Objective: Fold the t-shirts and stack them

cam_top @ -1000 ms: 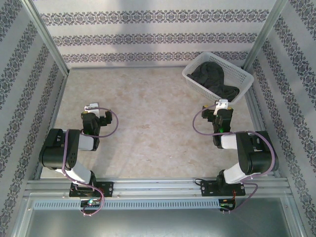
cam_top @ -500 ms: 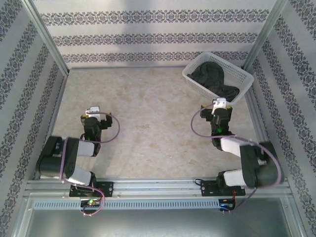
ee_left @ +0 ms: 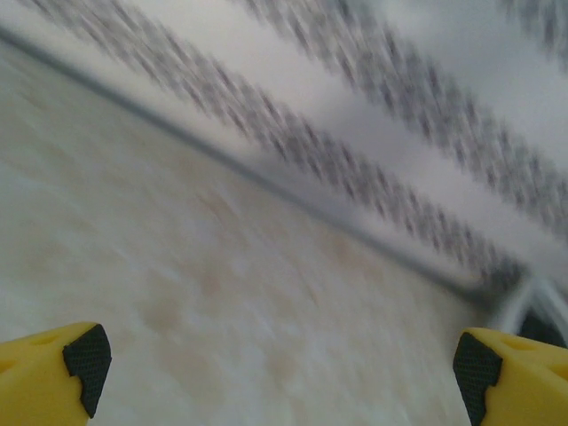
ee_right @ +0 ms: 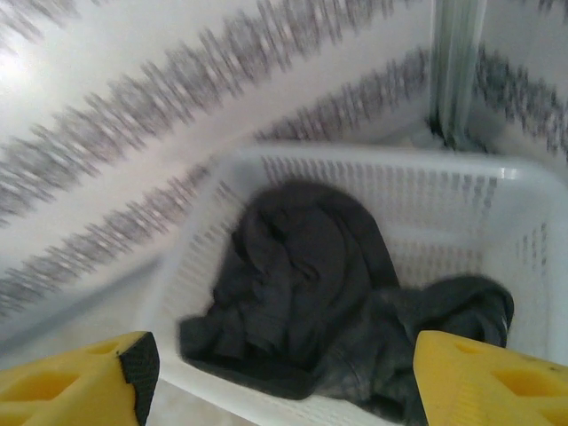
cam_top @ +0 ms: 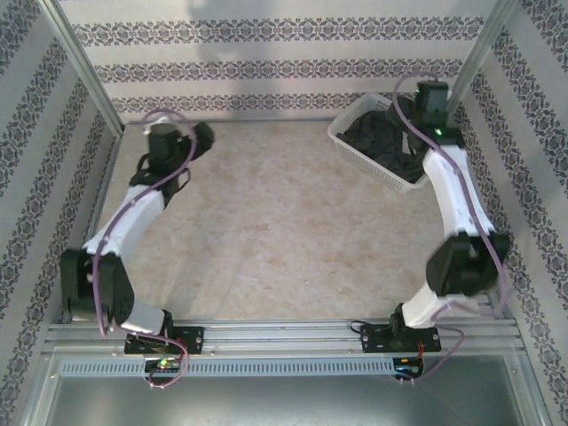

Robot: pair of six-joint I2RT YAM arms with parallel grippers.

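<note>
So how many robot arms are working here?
2. The left arm stretches toward the far-left corner of the table; the right arm reaches over the white basket of dark t-shirts at far right.

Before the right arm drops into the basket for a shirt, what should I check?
1. Right gripper open: ok, jaws wide apart, nothing held.
2. Right gripper above the t-shirts: ok, the heap sits between its fingers in the wrist view.
3. T-shirts inside the white basket: ok, crumpled together.
4. One shirt separable from the heap: cannot tell, folds overlap.
5. Left gripper open and away from the basket: ok, over the table at the far left.
</note>
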